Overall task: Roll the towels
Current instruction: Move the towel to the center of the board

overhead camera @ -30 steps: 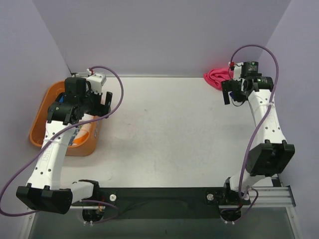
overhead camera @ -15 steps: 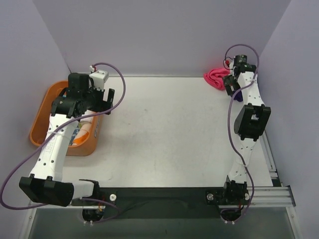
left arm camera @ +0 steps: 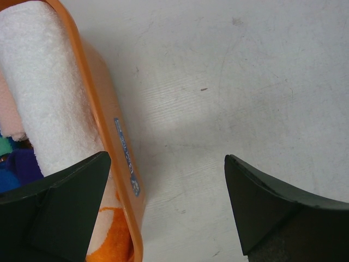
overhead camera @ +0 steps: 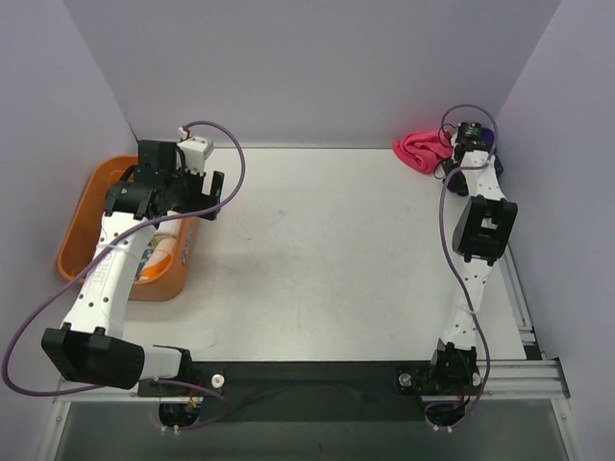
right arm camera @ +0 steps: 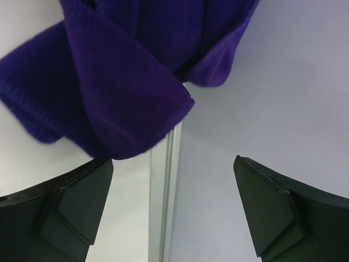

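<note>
A crumpled dark purple towel (right arm camera: 125,71) lies at the table's right edge against the wall, just ahead of my open right gripper (right arm camera: 172,207), which holds nothing. Seen from above, that gripper (overhead camera: 469,146) is in the back right corner beside a bunched hot pink towel (overhead camera: 420,150). My left gripper (left arm camera: 166,202) is open and empty, straddling the right rim of the orange basket (left arm camera: 92,103). A white rolled towel (left arm camera: 43,93) lies inside the basket, with pale pink (left arm camera: 8,114), teal (left arm camera: 4,144) and blue (left arm camera: 16,172) cloth beside it.
The orange basket (overhead camera: 77,230) stands at the left wall. An orange-and-white cloth (left arm camera: 103,234) lies in its near end. The purple side wall (right arm camera: 272,82) rises right behind the table's metal edge strip (right arm camera: 166,180). Bare white table (overhead camera: 327,250) lies between the arms.
My right arm has stretched further into the back right corner, its wrist now past the pink towel. The left gripper has edged slightly right over the basket rim. Both stayed open.
</note>
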`<action>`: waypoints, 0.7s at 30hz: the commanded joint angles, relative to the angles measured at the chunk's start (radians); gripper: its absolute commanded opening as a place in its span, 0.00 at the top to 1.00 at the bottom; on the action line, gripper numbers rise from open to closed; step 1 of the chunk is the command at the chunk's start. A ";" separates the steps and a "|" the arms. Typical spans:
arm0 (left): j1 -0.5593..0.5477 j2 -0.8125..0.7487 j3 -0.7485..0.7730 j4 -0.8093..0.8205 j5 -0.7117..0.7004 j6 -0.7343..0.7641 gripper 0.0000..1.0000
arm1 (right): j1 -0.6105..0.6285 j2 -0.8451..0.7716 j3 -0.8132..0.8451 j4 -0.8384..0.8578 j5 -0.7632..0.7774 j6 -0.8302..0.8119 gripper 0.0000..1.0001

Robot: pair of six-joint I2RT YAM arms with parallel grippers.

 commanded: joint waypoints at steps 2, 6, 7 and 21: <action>-0.005 -0.031 0.009 0.041 0.024 0.002 0.03 | -0.001 0.043 0.056 0.117 0.085 -0.063 0.00; -0.005 -0.039 -0.008 0.043 0.016 -0.009 0.03 | 0.002 0.074 0.019 0.235 0.134 -0.120 0.00; -0.005 -0.040 -0.010 0.041 0.011 -0.016 0.03 | 0.002 0.080 0.019 0.250 0.139 -0.139 0.00; -0.005 -0.045 -0.008 0.043 0.024 -0.023 0.03 | 0.016 0.045 -0.088 0.194 0.029 -0.115 1.00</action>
